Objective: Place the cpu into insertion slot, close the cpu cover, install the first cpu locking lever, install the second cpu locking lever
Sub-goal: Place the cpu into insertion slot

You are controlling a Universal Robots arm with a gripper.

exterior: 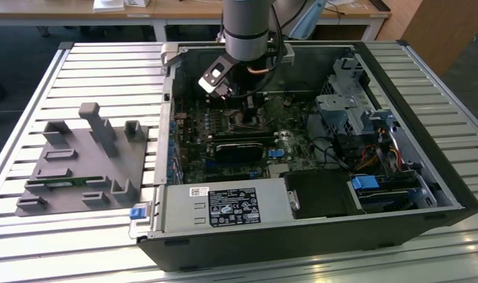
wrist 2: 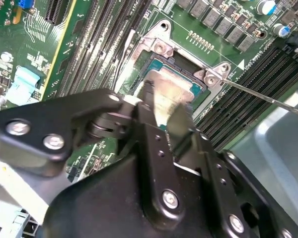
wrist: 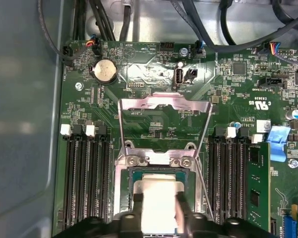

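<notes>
We see the arm reaching down into the open computer case [exterior: 451,194], which lies on the slatted counter [exterior: 105,71]. In the first wrist view the end effector [wrist: 160,214] is still open over the cpu [wrist: 158,198]: its two fingers [wrist: 181,213] are closing towards opposite edges of the silver chip. The cpu is inside the rim of the insertion slot [wrist: 161,171]. The cpu cover [wrist: 164,103] stands flipped open behind the slot. In the second wrist view one thin locking lever [wrist 2: 268,99] sticks out free beside it.

We judge that the step in hand is the seating of the cpu. To do it well, the chip must stay level and go straight down with no sliding sideways, because we expect the contacts in the slot to bend easily. Its corners should match the slot; a small white triangle [wrist 2: 241,64] on the motherboard [wrist: 154,74] seems to mark one corner. The fingers should let go only when all four edges sit flat inside the rim, and they should not touch the memory slots [wrist: 84,178] on both sides.

About writing: the power supply carries a white printed label [exterior: 231,207], and the board has white print near the coin battery [wrist: 104,71]. We leave this print unread.
</notes>
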